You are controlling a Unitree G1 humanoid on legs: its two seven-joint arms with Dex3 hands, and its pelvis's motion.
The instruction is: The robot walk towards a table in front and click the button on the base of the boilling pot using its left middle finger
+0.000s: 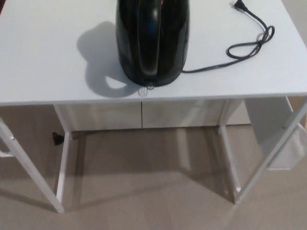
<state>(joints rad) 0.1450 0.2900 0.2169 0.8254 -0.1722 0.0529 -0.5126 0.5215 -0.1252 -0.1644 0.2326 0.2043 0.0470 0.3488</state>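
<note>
Here no hand shows (only kettle point(152, 43) on table point(43, 72)).

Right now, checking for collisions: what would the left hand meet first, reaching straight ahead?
The left hand is not in view, so its heading is unknown. Straight ahead, probably the flat white table's front edge, before the glossy black boiling pot.

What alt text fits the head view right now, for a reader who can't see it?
A black boiling pot stands near the front edge of a white table, its small base button facing the camera. Its black cord loops away on the right. Neither robot hand is in view.
</note>
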